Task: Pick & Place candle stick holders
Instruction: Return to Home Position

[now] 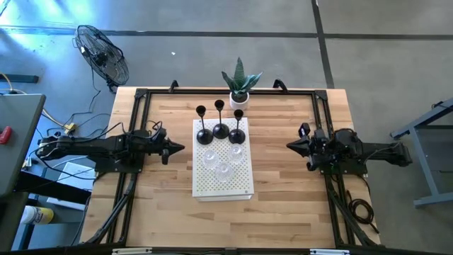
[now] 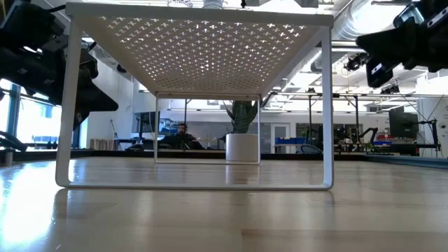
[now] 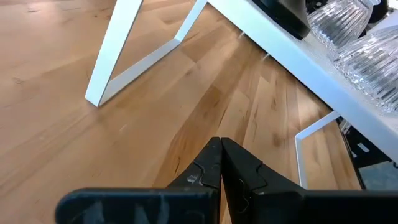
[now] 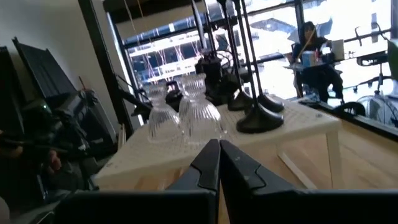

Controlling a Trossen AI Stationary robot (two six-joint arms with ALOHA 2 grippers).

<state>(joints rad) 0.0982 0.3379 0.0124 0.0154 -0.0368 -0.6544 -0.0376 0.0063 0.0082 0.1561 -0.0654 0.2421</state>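
Three black candle stick holders (image 1: 220, 122) with domed bases stand in a row on the far part of a white perforated stand (image 1: 222, 183) in the middle of the table. Three clear glass holders (image 1: 223, 158) stand on the stand just nearer; they also show in the right wrist view (image 4: 186, 112). My left gripper (image 1: 180, 149) is shut and empty, left of the stand and above the table. My right gripper (image 1: 289, 145) is shut and empty, right of the stand. Both point toward the stand.
A green plant in a white pot (image 1: 240, 83) stands at the table's far edge, behind the stand. The stand rests on thin white legs (image 2: 67, 140) with open room beneath it. A person (image 4: 309, 46) sits in the room beyond the table.
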